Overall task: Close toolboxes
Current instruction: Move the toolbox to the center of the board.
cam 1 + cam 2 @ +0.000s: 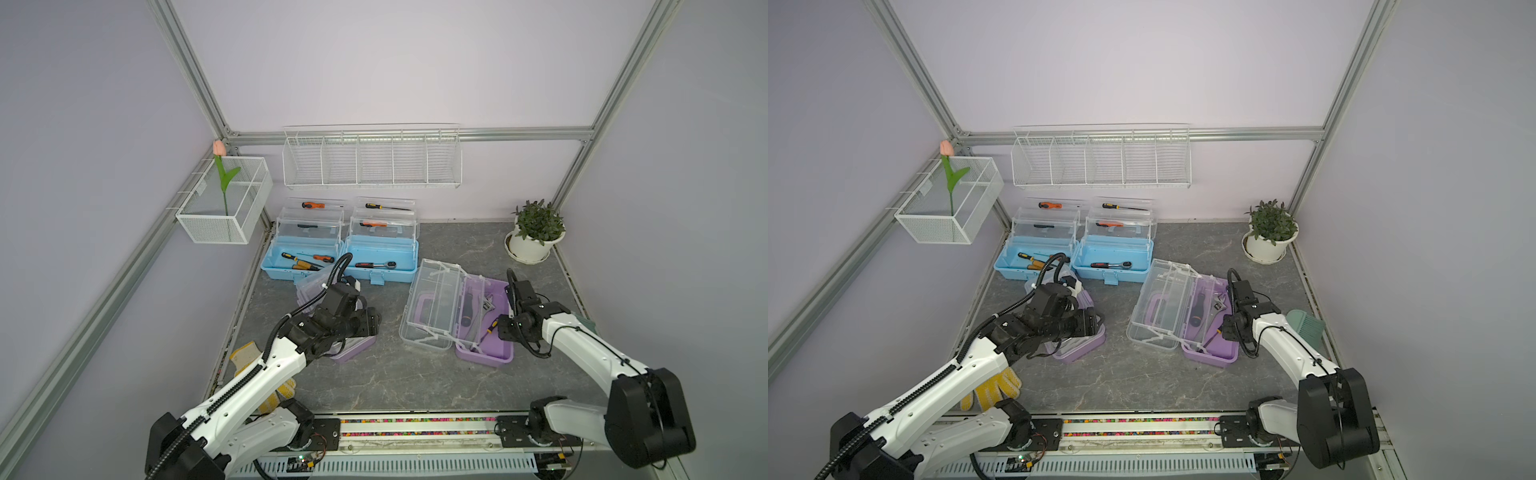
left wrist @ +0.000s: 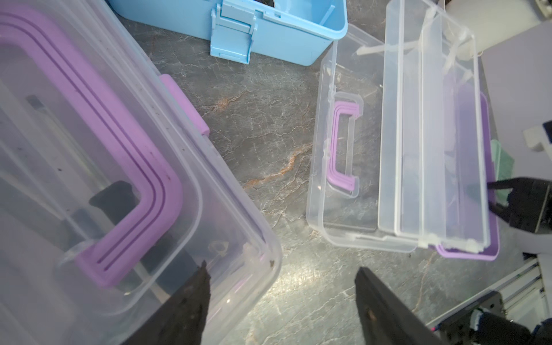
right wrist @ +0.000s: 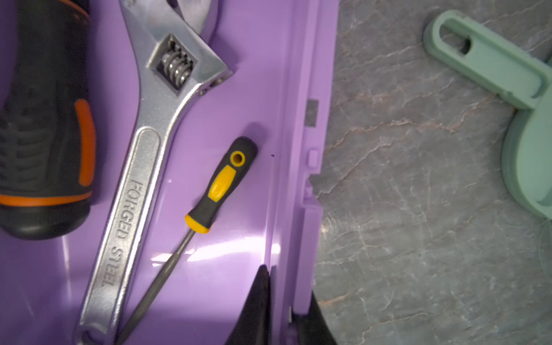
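Observation:
Two light blue toolboxes stand open at the back left, their clear trays raised. A purple toolbox lies with its clear lid down under my left arm. My left gripper is open, one finger over the lid's corner and the other over bare table. A second purple toolbox is open, with its clear lid and tray swung out leftward. It holds a wrench and a screwdriver. My right gripper is shut on its right wall.
A potted plant stands at the back right. A green brush lies by the right arm and a yellow glove at the front left. White wire baskets hang on the walls.

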`<state>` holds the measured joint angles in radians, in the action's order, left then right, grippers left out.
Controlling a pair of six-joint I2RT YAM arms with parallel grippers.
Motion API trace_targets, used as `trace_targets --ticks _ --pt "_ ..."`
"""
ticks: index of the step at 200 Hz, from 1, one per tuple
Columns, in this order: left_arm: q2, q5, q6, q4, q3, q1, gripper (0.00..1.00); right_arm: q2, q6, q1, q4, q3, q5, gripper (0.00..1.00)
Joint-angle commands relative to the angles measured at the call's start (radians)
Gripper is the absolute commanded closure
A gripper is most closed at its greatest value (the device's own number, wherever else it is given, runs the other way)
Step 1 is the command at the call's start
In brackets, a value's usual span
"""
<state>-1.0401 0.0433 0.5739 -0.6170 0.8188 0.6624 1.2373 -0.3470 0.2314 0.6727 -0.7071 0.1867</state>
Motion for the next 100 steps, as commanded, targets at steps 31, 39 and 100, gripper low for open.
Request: trace_targets --ticks 31,39,100 --pt "-0.051 0.022 0.017 -0.020 0.026 0.014 0.34 -0.061 0.023 0.069 0.025 0.016 -0.157 0.89" --pt "-0.052 0.014 0.014 -0.028 0.035 0.014 0.35 -0.074 0.019 0.080 0.030 0.019 -0.161 0.89" --pt "-0.051 -0.035 0.015 -0.082 0.058 0.053 0.39 -0.117 0.031 0.098 -0.083 0.075 -0.247 0.93"
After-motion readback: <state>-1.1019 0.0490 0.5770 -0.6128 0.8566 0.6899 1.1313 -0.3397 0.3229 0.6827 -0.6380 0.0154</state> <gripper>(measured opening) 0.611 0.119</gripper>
